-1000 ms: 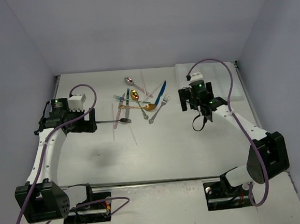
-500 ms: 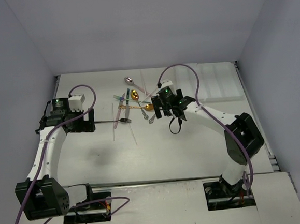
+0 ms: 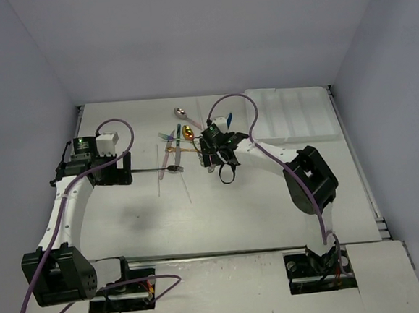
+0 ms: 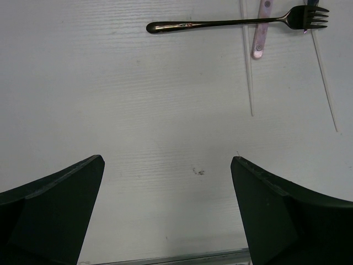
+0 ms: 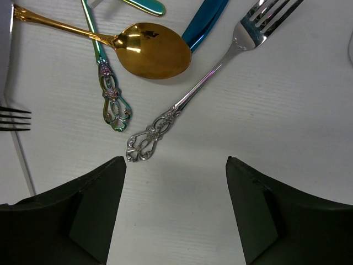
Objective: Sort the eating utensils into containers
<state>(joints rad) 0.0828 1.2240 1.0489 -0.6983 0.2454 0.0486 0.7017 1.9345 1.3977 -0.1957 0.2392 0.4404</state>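
Two claws, both spread. From above, the right gripper (image 3: 212,156) is set over the scattered utensils, with the white compartment tray (image 3: 293,112) well off to its right.

At the left wrist, the left gripper (image 4: 166,163) is held apart and a dark fork (image 4: 237,23) lies crosswise ahead of it.

At the right wrist, a silver ornate fork (image 5: 187,99) is framed just ahead of the open fingers, probably as the intended pick. A gold spoon (image 5: 154,51) lies beyond it.

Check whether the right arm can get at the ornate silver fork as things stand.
Probably yes. The right arm's fingers stand open just short of the handle end of the silver fork. The gold spoon and a green-handled utensil lie close beside it, but nothing crosses the handle.
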